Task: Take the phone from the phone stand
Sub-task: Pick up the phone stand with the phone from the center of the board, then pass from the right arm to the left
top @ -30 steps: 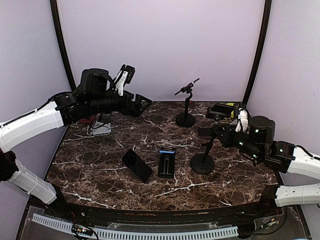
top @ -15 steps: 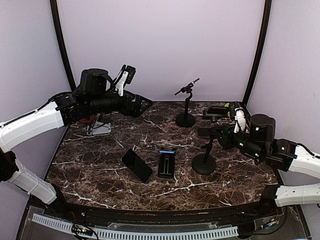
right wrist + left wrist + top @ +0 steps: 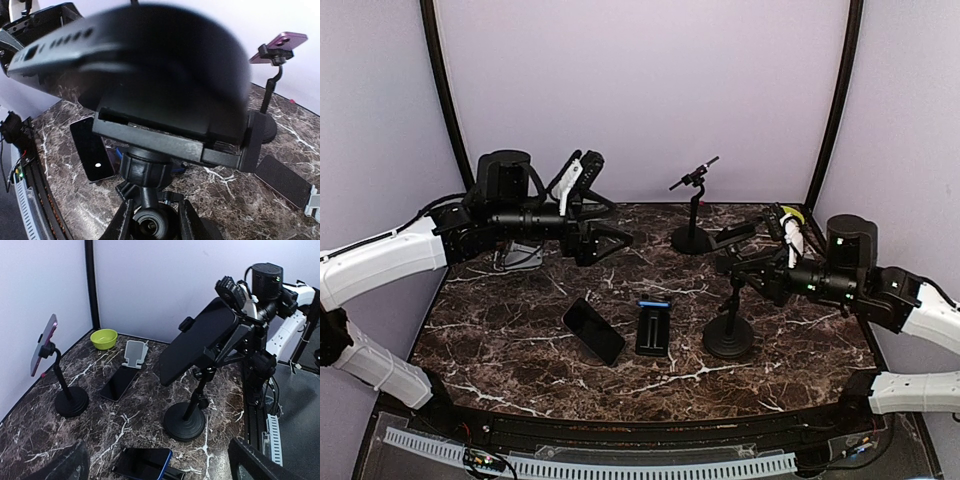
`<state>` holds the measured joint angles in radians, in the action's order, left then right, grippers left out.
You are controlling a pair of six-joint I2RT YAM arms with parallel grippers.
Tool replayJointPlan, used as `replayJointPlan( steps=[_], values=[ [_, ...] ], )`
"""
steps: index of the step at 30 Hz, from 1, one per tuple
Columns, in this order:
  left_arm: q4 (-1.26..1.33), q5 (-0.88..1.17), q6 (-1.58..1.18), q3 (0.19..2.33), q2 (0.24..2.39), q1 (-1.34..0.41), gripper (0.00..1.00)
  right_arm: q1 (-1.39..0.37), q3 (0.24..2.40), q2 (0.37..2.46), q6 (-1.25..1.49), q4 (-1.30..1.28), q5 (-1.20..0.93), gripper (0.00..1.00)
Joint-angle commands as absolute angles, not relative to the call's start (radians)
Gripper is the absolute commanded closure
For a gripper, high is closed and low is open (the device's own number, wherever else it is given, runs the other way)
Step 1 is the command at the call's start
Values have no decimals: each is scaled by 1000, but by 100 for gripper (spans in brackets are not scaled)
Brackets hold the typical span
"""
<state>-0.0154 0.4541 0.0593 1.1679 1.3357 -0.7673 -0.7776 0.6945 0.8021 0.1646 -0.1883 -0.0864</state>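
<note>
A: Left wrist view. Where is the phone shown relative to the right gripper?

B: The phone is seen tilted in the clamp of the phone stand, near the table's right side. The right gripper is apparently closed on the stand's neck, just below the clamp, though the fingertips are hidden behind the phone.

A: Is that confirmed by the right wrist view?

B: Yes. The blurred phone fills the frame above the stand's clamp; the fingers are seen closed on the neck below it.

A: And the left gripper?

B: It is held wide open, grasping nothing, above the marble table, well apart from the phone.
</note>
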Motion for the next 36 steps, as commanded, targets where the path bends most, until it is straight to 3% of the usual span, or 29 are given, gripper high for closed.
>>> replayJointPlan(
  steps=[1, 10, 29, 36],
  values=[
    [10, 641, 192, 1169, 1308, -765, 1, -749, 806, 786, 62, -80, -318, 100],
    [-35, 870, 288, 1226, 1387, -777, 1, -729, 866, 804, -93, -190, -566, 100],
    [-119, 897, 506, 1459, 1616, -938, 1, -729, 899, 894, -242, -275, -805, 100],
    [-164, 1009, 536, 1524, 1676, -957, 1, -729, 914, 903, -265, -298, -842, 100]
  ],
)
